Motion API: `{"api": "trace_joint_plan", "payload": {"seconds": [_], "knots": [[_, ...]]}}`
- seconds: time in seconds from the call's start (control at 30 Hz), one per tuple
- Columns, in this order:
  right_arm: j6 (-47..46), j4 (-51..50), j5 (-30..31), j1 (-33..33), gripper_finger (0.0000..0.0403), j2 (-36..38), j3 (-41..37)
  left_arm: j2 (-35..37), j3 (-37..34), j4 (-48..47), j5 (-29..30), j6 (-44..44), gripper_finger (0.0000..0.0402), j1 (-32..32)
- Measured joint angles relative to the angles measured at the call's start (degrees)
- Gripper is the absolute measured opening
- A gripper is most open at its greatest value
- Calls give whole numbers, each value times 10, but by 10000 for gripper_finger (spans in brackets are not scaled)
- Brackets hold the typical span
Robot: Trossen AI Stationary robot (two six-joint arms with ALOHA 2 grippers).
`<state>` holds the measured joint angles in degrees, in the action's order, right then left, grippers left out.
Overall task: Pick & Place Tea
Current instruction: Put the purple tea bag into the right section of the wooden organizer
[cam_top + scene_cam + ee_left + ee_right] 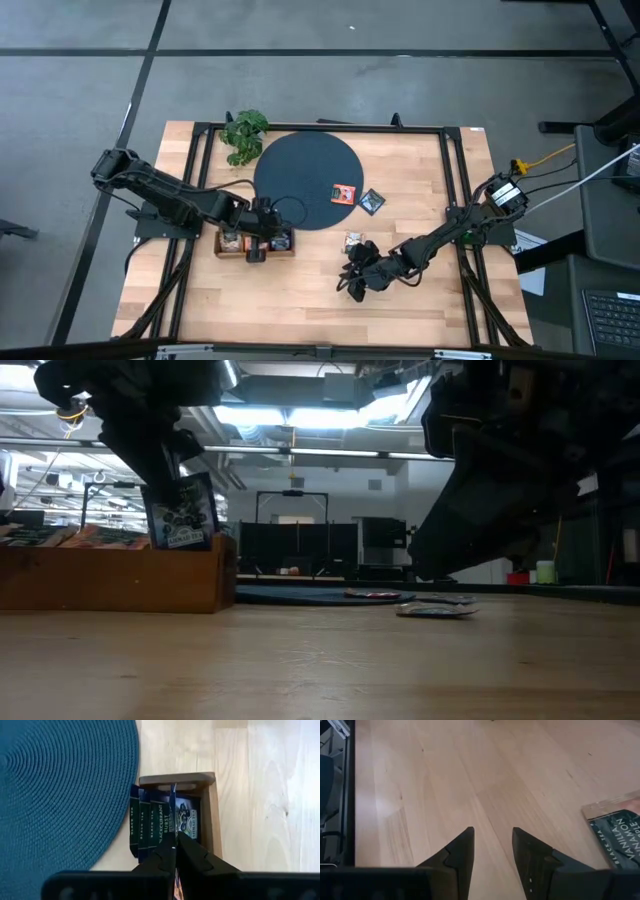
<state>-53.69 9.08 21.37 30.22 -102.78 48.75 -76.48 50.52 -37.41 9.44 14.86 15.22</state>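
The left gripper (175, 851) is pinched shut on the top edge of a dark tea sachet (184, 820), hanging upright over the wooden tray (212, 815); just beside it stand more sachets (147, 822). Thin, light and floppy, such a packet is best taken by one edge. Farther off, the right gripper (492, 845) hovers with jaws apart, nothing between them, a black sachet (617, 832) lying flat beside it.
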Motion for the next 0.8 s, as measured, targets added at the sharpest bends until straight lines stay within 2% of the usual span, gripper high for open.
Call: {"api": "trace_joint_plan", "payload": {"seconds": [0.57,0.8], "knots": [[-1,1,0,0,135,0,0,0,0,5,-17,-11,6,-28],[-14,1,0,0,135,0,0,0,0,5,-15,-8,46,-30]]}}
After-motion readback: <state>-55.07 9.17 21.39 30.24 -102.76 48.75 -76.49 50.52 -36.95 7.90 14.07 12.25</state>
